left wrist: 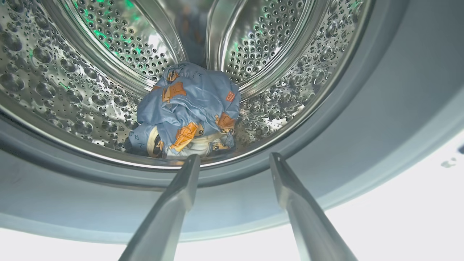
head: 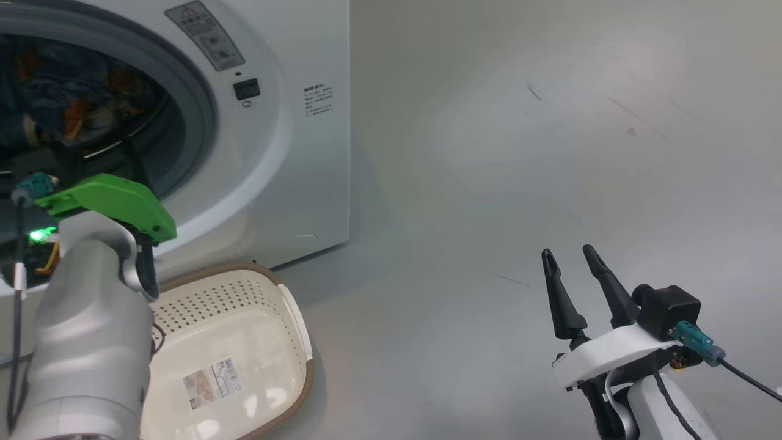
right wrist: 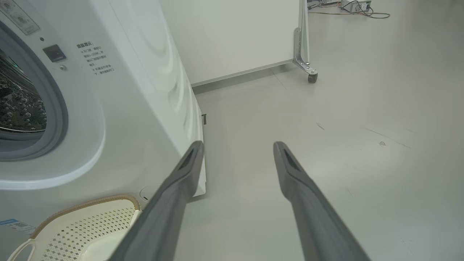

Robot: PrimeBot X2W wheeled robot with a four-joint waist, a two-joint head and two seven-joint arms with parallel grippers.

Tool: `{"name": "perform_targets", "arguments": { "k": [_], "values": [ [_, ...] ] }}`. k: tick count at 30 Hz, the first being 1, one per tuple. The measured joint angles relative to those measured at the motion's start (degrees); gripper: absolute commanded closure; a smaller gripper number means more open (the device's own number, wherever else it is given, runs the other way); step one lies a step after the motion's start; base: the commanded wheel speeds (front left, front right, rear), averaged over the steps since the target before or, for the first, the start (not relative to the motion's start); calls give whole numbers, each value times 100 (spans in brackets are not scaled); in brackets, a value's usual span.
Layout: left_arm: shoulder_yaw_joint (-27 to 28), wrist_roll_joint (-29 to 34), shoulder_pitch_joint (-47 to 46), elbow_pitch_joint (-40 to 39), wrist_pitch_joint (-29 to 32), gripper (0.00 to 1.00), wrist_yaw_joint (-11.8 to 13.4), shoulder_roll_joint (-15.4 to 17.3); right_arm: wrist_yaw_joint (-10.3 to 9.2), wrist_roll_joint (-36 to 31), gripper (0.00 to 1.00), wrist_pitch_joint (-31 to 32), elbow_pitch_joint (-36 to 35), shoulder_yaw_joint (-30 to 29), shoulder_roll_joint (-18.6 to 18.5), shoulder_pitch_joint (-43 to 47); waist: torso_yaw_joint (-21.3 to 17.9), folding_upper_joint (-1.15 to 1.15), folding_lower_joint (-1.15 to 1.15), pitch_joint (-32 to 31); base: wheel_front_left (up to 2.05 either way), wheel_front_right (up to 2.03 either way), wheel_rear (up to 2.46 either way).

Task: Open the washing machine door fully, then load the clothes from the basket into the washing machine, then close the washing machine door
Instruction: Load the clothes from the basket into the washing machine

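Left pincer [left wrist: 234, 156], released, points into the washing machine [head: 305, 159] at the clothes [left wrist: 192, 105]; right pincer [head: 568, 252] hangs released

One washer [head: 305, 177], one basket [head: 215, 300], one clothes bundle [left wrist: 188, 108].

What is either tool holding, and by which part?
Nothing. Left tool open before the washing machine, clothes loose inside; right tool open over the floor.

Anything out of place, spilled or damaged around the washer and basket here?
Nothing stands out. The clothes lie bundled in the drum, nothing trailing over its lip. The basket stands upright on the floor beside the washing machine, with no clothes in it. The floor has faint scuffs, no spill.
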Motion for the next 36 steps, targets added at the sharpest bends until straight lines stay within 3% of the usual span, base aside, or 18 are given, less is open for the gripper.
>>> {"name": "perform_targets", "arguments": {
  "k": [5,11,16,24,36],
  "values": [
    [-127,-2,370,-42,-36,0,-162,-236,1,-81,0,0,-51,-47,-35,47,308,0,0,-257,0,0,0],
    [-302,-2,874,-214,-85,0,-393,-240,1,-143,0,0,-124,-127,-133,64,725,0,0,-453,0,0,0],
    [-410,-1,1235,-370,-84,0,-434,-243,0,-176,0,0,-130,-135,-132,92,992,0,0,-556,0,0,0],
    [-433,29,2009,-1472,-85,0,-479,-238,1,-188,0,0,-113,-32,-127,187,1355,0,0,-853,0,0,0],
    [-296,16,3568,-2860,-85,0,-479,-226,1,-202,0,0,-80,-29,-187,524,1603,0,0,-1347,0,0,0]
  ]
}}
